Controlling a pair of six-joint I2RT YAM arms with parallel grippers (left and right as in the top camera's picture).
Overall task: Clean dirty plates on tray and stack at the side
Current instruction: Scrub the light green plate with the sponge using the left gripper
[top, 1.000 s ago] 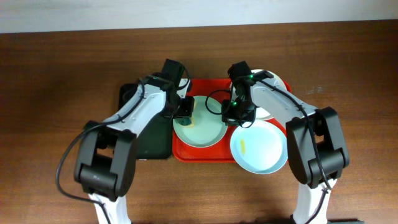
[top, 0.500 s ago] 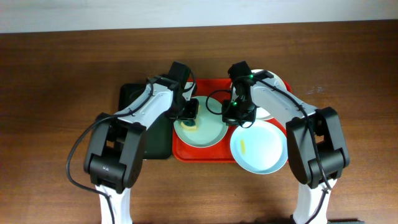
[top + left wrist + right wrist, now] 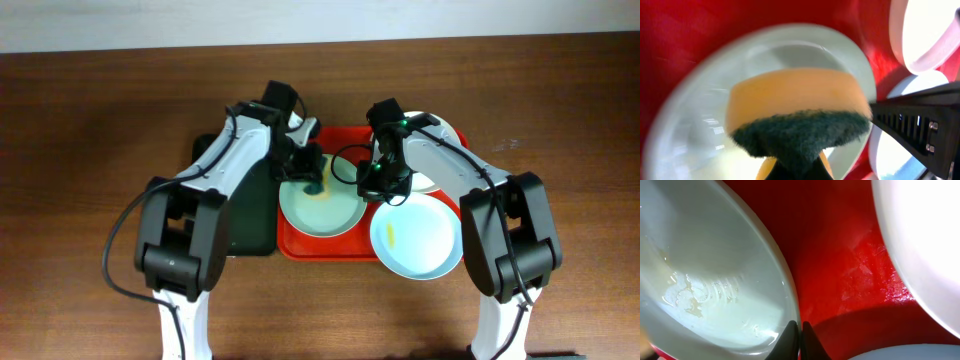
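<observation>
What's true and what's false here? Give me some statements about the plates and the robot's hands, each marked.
1. The left hand holds a sponge over the pale green plate. True.
2. The tray under that plate is blue. False: it is red.
3. The right hand pinches the pale green plate's rim. True.
4. The blue plate is spotless. False: it bears a yellow smear.
</observation>
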